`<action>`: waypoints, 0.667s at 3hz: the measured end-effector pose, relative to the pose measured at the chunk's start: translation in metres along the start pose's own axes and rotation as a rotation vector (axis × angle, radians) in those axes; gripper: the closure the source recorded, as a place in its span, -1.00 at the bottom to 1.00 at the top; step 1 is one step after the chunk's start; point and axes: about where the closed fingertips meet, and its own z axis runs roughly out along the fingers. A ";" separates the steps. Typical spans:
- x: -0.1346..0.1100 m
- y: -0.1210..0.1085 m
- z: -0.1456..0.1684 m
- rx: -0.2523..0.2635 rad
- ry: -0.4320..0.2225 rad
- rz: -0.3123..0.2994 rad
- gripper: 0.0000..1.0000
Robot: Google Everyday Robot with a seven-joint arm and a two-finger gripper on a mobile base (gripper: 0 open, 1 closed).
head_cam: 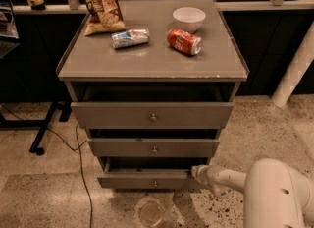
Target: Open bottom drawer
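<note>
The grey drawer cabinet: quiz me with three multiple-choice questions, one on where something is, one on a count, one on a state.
1. Where is the gripper? A above the white bowl; B at the right end of the bottom drawer front; C at the top drawer's knob.
2. How many cans lie on the cabinet top? A two; B three; C four.
3. The bottom drawer is: A shut flush; B lifted right out; C pulled partly out.
Answers: 1 B, it sits low at that front's right end. 2 A, a silver can and a red can. 3 C, a dark gap shows behind its front.
</note>
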 end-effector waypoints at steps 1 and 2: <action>0.004 0.002 0.004 0.013 0.035 -0.028 1.00; 0.008 0.001 0.002 0.018 0.054 -0.036 1.00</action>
